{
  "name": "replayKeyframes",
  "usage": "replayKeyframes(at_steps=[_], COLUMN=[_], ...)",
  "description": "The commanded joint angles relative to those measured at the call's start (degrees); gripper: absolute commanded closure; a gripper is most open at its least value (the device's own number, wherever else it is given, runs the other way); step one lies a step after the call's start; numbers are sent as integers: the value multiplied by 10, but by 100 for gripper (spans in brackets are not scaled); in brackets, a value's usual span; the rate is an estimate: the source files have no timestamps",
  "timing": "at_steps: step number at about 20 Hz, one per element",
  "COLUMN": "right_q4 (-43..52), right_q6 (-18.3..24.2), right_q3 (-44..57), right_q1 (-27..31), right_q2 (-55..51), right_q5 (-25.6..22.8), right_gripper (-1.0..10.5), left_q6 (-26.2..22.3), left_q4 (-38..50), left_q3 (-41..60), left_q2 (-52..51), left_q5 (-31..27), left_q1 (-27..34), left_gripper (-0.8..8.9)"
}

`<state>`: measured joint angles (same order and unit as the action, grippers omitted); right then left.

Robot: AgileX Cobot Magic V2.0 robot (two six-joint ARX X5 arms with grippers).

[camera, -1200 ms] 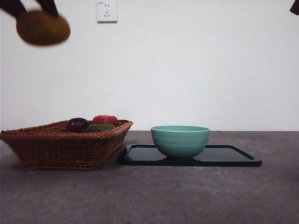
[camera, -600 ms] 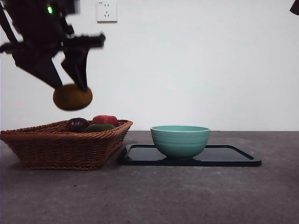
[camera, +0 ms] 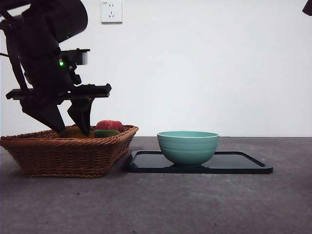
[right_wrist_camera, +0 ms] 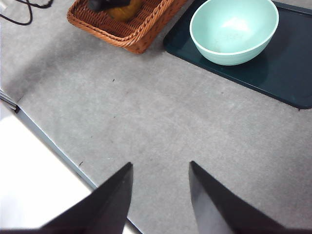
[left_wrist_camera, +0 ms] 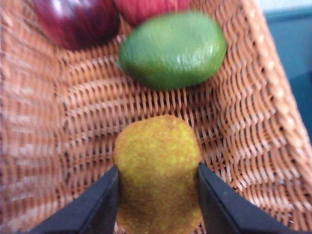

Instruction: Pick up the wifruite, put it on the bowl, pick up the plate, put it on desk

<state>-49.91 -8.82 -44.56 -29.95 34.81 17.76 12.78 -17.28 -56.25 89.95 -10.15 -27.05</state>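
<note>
The left gripper [camera: 72, 130] is down inside the wicker basket [camera: 68, 156] at the left of the surface [camera: 195, 204], its two black jaws clamped on either side of the orange-brown fruit [left_wrist_camera: 158, 170]. In the left wrist view the fruit sits low over the woven basket floor; whether it touches the weave cannot be told. Near it lie a green fruit [left_wrist_camera: 173, 48], a dark purple fruit [left_wrist_camera: 78, 19] and a red fruit [camera: 109, 125]. The mint-teal bowl [camera: 188, 147] stands empty on a dark tray [camera: 243, 163] just beside the basket. The right gripper [right_wrist_camera: 160, 195] hangs with jaws apart above bare surface, holding nothing.
</note>
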Motion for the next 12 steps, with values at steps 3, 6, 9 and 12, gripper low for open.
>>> replayKeyframes(at_steps=[3,6,9,12], right_q4=[6,6,6,6], right_q6=[2,2,2,2], right_q3=[-3,-3,-3,-3], right_q1=[-3,-3,-3,-3], right_q2=[2,2,2,2], right_q5=[-2,-2,-2,-2], right_gripper=[762,762,762,762], left_q6=[0,0,0,0], left_q4=[23,15,6,5], left_q3=[-5,-5,-5,-5], left_q2=[21,33,37,37], left_q5=[2,3,11,12], left_q1=[3,11,12,12], left_gripper=[693,691,684,505])
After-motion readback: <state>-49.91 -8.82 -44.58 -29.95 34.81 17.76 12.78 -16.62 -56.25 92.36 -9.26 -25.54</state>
